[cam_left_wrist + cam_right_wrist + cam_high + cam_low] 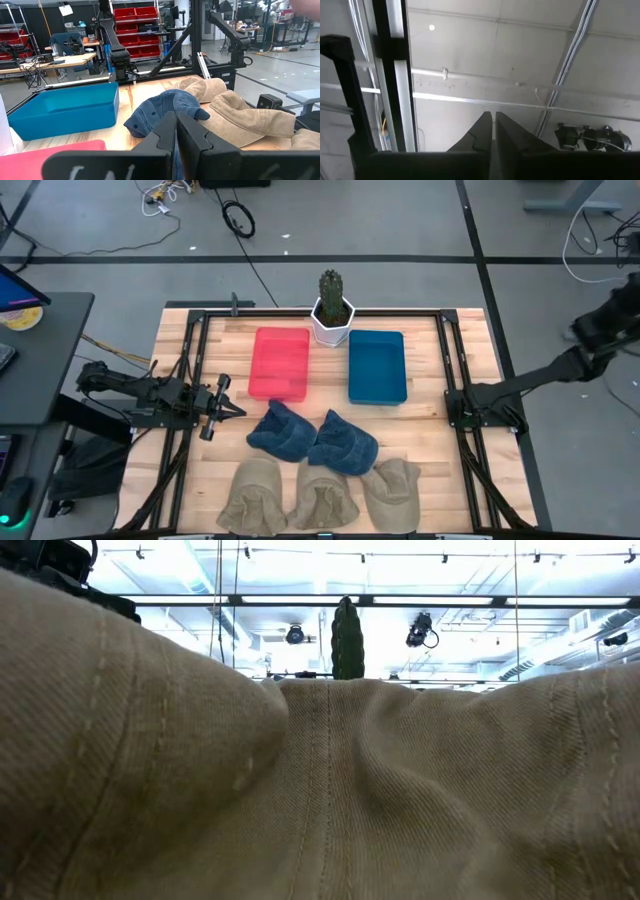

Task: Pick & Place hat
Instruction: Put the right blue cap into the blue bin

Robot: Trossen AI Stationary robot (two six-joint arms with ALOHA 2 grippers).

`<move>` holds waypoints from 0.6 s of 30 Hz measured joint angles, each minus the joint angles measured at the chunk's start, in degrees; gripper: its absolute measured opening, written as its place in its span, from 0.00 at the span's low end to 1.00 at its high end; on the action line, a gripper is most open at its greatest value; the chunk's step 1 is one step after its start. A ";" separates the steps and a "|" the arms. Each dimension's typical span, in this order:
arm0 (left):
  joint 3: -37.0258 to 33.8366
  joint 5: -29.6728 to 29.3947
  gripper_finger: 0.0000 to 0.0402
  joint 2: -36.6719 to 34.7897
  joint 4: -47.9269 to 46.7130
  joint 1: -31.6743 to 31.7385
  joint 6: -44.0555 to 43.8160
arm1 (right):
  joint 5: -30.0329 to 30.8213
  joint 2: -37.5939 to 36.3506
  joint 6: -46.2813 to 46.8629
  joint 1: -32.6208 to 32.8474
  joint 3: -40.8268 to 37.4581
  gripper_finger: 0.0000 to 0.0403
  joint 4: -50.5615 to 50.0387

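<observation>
Tabletop hats (313, 442) beside left tool (232, 406)

Five hats lie on the worktop (200, 360), none held. Two blue hats, the left one (281, 430) and the right one (343, 444), lie touching, mid-worktop, near side of the bins. Three tan hats sit in a row along the near edge: left (257, 493), centre (324, 496), right (392, 491). All are soft and crumpled.

Tan hats (323, 492) are stitched matt cloth; table (440, 430) is pale wood.
</observation>
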 joint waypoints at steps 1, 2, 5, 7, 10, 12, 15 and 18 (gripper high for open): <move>-0.02 0.01 0.05 0.00 0.00 -0.01 0.00 | 0.01 1.76 0.47 0.00 3.16 0.06 -1.80; 0.00 0.01 0.05 0.00 0.00 -0.01 0.00 | 0.01 3.51 1.03 0.02 6.29 0.06 -3.58; -0.01 0.01 0.05 0.00 0.00 0.00 0.00 | 0.00 8.73 2.84 0.00 15.25 0.06 -8.98; -0.01 0.00 0.05 0.00 0.00 0.00 0.00 | 0.00 12.18 3.51 0.02 21.14 0.06 -12.23; 0.00 0.01 0.05 0.00 0.00 -0.01 0.00 | 0.01 17.07 3.60 0.02 29.78 0.06 -16.60; -0.01 0.00 0.05 0.00 0.00 0.00 0.00 | 0.00 20.51 4.43 0.01 35.55 0.06 -18.95; 0.00 0.01 0.05 -0.01 0.00 0.01 0.00 | 0.00 25.59 6.44 0.00 43.89 0.06 -22.49; -0.01 0.00 0.05 0.00 0.00 0.01 0.00 | 0.00 30.36 6.60 0.01 51.89 0.06 -27.34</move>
